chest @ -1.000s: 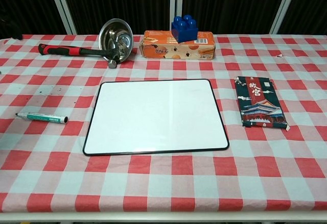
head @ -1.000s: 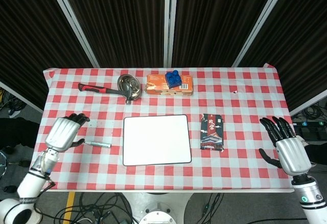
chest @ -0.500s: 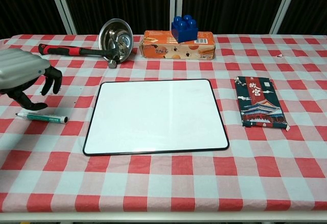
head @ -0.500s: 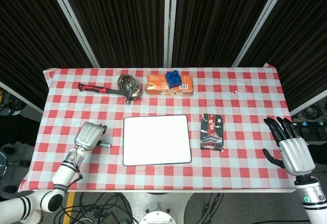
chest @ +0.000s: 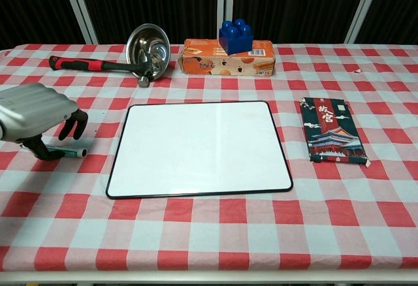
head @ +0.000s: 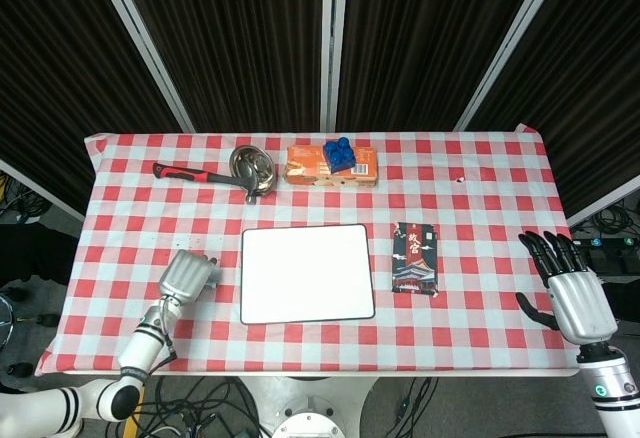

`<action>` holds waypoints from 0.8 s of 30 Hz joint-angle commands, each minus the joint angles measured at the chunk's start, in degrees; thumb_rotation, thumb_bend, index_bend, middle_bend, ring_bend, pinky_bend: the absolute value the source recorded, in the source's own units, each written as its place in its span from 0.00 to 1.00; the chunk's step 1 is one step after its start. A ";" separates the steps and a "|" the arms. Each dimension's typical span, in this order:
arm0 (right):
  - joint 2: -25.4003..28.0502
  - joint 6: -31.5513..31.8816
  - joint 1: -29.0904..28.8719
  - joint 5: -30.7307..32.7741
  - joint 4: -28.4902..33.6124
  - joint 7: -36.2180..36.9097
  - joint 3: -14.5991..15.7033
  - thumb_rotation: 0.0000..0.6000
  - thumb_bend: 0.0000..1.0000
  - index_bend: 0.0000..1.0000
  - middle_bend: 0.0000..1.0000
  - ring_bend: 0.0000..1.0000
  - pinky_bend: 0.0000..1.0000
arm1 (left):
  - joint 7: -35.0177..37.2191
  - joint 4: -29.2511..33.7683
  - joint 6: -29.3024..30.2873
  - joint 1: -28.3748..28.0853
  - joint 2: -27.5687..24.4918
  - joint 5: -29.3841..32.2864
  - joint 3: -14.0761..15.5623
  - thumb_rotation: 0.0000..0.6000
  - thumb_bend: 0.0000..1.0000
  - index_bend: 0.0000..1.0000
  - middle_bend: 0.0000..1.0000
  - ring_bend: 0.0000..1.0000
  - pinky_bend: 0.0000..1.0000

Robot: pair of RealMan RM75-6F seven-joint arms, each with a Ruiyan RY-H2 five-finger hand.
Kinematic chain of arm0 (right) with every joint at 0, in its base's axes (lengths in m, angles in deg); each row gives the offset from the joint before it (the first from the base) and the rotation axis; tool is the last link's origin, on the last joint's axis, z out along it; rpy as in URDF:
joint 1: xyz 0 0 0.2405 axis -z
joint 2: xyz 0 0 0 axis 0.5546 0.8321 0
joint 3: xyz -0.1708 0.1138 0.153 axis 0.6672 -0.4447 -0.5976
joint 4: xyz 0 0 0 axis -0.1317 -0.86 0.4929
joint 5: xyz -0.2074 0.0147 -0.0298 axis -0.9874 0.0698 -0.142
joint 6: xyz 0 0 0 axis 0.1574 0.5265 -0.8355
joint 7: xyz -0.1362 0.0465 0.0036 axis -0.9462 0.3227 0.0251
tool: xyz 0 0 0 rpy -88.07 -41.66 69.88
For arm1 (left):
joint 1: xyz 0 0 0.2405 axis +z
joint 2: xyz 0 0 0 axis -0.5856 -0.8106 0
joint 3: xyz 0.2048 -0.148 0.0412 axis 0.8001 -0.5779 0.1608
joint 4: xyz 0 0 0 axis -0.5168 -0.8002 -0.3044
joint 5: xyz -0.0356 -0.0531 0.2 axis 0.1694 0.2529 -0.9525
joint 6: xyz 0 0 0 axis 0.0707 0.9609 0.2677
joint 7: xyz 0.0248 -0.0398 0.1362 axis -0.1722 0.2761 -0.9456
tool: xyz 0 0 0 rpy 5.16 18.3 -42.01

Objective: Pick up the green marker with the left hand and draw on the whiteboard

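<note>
The green marker (chest: 68, 151) lies on the checked cloth left of the whiteboard (chest: 199, 147), its black cap toward the board. My left hand (chest: 36, 113) arches over the marker's left part, fingers (chest: 79, 125) curled down on its far side and the thumb on its near side; a firm grip does not show. In the head view this hand (head: 188, 276) covers the marker beside the whiteboard (head: 307, 273). My right hand (head: 570, 288) is at the table's right edge with its fingers spread, holding nothing.
A red-and-black hammer (chest: 98, 65), a steel bowl (chest: 147, 44) and an orange box (chest: 209, 61) with a blue block (chest: 236, 36) on top line the far side. A dark printed packet (chest: 332, 139) lies right of the board.
My left hand has moved in from the table's left edge toward the board and come down over the marker. The marker has stayed put. The right hand has drifted slightly to the right.
</note>
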 commanded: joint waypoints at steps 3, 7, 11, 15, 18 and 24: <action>-0.14 -0.31 -0.08 0.23 -0.17 0.08 0.02 1.00 0.22 0.00 0.07 0.00 0.07 | 0.06 -0.08 0.26 -0.40 0.27 1.39 0.50 1.00 0.28 0.45 0.50 0.73 1.00; -0.18 -0.37 -0.09 0.29 -0.14 0.13 0.02 1.00 0.22 0.00 0.07 0.00 0.07 | 0.75 -0.26 -0.17 -0.78 0.28 1.87 0.91 1.00 0.30 0.45 0.51 0.74 1.00; -0.11 -0.48 -0.13 0.36 0.02 -0.08 0.01 1.00 0.22 0.00 0.07 0.00 0.07 | 0.99 -0.38 -0.50 -1.23 0.12 2.51 1.22 1.00 0.31 0.45 0.51 0.74 1.00; -0.13 -0.70 -0.19 0.57 0.12 -0.06 -0.03 1.00 0.22 0.00 0.07 0.00 0.07 | 1.45 -0.25 -0.87 -1.62 -0.03 3.27 1.51 1.00 0.31 0.45 0.51 0.74 1.00; -0.13 -0.98 -0.26 0.73 0.16 -0.12 0.00 1.00 0.22 0.00 0.07 0.00 0.07 | 2.19 -0.63 -0.73 -1.79 0.02 2.95 1.75 1.00 0.31 0.46 0.53 0.75 1.00; -0.08 -1.04 -0.29 0.94 0.19 0.35 -0.12 1.00 0.22 0.00 0.07 0.00 0.07 | 9.14 -0.31 0.03 -1.20 -0.83 -0.29 1.32 1.00 0.34 0.57 0.61 0.78 1.00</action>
